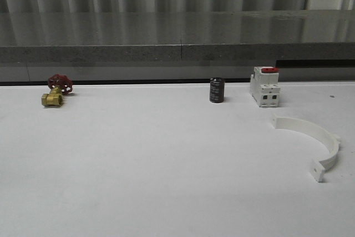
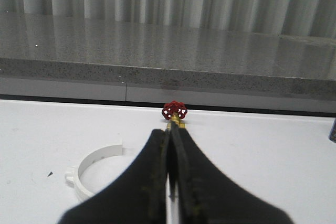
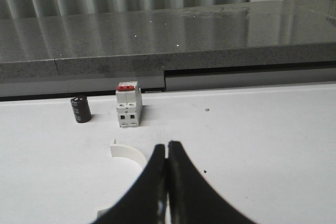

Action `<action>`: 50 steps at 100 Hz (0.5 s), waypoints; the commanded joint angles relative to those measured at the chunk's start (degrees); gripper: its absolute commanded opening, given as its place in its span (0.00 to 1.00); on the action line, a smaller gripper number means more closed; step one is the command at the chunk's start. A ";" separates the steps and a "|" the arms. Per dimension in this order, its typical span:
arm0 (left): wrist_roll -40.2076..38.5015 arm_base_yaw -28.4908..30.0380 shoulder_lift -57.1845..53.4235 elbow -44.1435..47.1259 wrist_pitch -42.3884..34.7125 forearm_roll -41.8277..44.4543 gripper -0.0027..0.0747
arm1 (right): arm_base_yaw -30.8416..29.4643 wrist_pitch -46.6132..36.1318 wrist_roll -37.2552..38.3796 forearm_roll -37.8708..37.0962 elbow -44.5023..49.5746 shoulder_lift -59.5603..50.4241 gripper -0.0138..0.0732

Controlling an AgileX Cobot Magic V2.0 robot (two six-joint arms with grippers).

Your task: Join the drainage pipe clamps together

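One white half-ring drainage pipe clamp (image 1: 319, 142) lies flat on the white table at the right. The right wrist view shows the same clamp (image 3: 128, 154) partly behind my right gripper (image 3: 167, 145), which is shut and holds nothing. A second white half-ring clamp (image 2: 89, 170) lies on the table in the left wrist view, beside my left gripper (image 2: 171, 130). That gripper is shut too, with nothing between its black fingers.
A brass valve with a red handwheel (image 1: 57, 89) sits at the back left, and the valve (image 2: 174, 114) shows just past the left fingertips. A black cylinder (image 1: 216, 90) and a white boxy switch with a red top (image 1: 264, 86) stand at the back. A grey ledge (image 1: 177, 54) runs behind the table.
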 commanded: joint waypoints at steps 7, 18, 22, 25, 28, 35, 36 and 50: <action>-0.39 -0.43 1.25 -8.07 -0.03 -2.90 0.01 | -0.27 -5.11 -0.42 -0.09 -0.96 -0.96 0.08; -0.39 -0.43 6.55 -16.60 8.14 -2.77 0.01 | -0.27 -5.16 -0.42 -0.09 -0.96 -0.96 0.08; -0.39 -0.43 9.11 -20.14 12.08 -2.79 0.01 | -0.27 -5.16 -0.42 -0.09 -0.96 -0.96 0.08; -0.39 -0.43 10.98 -22.62 14.95 -2.79 0.01 | -0.27 -5.16 -0.42 -0.09 -0.96 -0.96 0.08; -0.39 -0.43 12.91 -25.14 18.65 -2.79 0.01 | -0.27 -5.16 -0.42 -0.09 -0.96 -0.96 0.08; -0.39 -0.43 17.87 -31.30 25.73 -2.79 0.01 | -0.27 -5.16 -0.42 -0.09 -0.96 -0.96 0.08; -0.39 -0.43 18.87 -32.45 26.39 -2.79 0.01 | -0.27 -5.16 -0.42 -0.09 -0.96 -0.96 0.08; -0.39 -0.43 27.58 -41.61 35.82 -2.79 0.01 | -0.27 -5.16 -0.42 -0.09 -0.96 -0.96 0.08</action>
